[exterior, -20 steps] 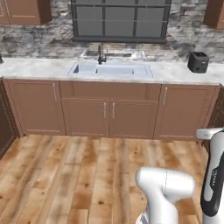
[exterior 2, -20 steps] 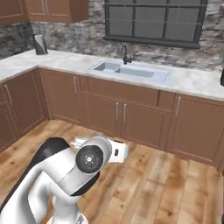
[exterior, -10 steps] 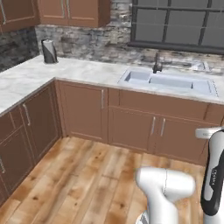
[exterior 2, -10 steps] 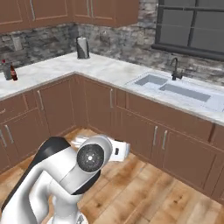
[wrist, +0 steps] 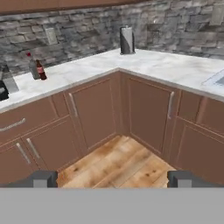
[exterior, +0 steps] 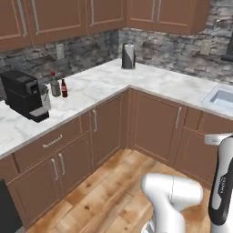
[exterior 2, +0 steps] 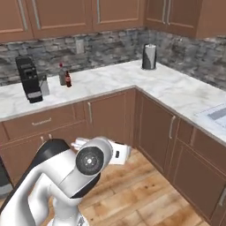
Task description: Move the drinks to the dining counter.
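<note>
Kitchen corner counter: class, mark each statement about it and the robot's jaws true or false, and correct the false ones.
1. The grey bottle and the cola bottle stand side by side on the marble worktop. True.
2. The coffee machine stands in the corner of the worktop. False: the dark cylindrical canister stands by the corner; the machine is further along, past the bottles.
3. The gripper holds the cola bottle. False: its jaws are apart with nothing between them.
4. The bottles stand between the coffee machine and the canister. True.
5. A cabinet door below the worktop hangs open. False: all doors in view are shut.
</note>
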Motion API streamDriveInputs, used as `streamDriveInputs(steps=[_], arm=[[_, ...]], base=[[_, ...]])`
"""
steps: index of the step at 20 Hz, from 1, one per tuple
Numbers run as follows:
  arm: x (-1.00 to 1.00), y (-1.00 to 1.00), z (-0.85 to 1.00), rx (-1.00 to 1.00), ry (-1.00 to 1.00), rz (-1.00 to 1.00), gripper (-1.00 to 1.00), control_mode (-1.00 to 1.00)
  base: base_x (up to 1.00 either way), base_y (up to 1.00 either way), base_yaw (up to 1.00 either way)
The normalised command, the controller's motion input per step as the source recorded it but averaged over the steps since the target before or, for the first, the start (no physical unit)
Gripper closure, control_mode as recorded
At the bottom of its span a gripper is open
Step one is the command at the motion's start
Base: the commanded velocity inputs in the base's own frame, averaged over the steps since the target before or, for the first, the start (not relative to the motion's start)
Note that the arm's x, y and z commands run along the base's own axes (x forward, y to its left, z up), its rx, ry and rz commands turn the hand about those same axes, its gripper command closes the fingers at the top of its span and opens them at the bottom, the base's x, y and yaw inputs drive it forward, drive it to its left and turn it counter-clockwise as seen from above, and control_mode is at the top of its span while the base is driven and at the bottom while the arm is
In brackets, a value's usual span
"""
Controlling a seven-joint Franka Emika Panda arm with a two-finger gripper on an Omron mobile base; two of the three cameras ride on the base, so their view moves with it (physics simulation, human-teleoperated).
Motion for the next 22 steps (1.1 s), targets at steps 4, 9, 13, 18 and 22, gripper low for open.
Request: streamDriveInputs(steps=[4,9,13,18,22], arm=[[0.00,0.00,0.00,0.00,0.00,0.00,-1.00,1.00],[0.00,0.00,0.00,0.00,0.00,0.00,-1.00,1.00],[0.00,0.00,0.00,0.00,0.00,0.00,-1.00,1.00],[0.00,0.00,0.00,0.00,0.00,0.00,-1.00,1.00],[0.00,0.00,0.00,0.00,0.00,0.00,-1.00,1.00]], base=[[0.83,0.22,0.69],[0.89,0.11,0.70],[0.57,-0.18,0.48],[0.08,-0.79,0.24],[0.05,-0.91,0.21]])
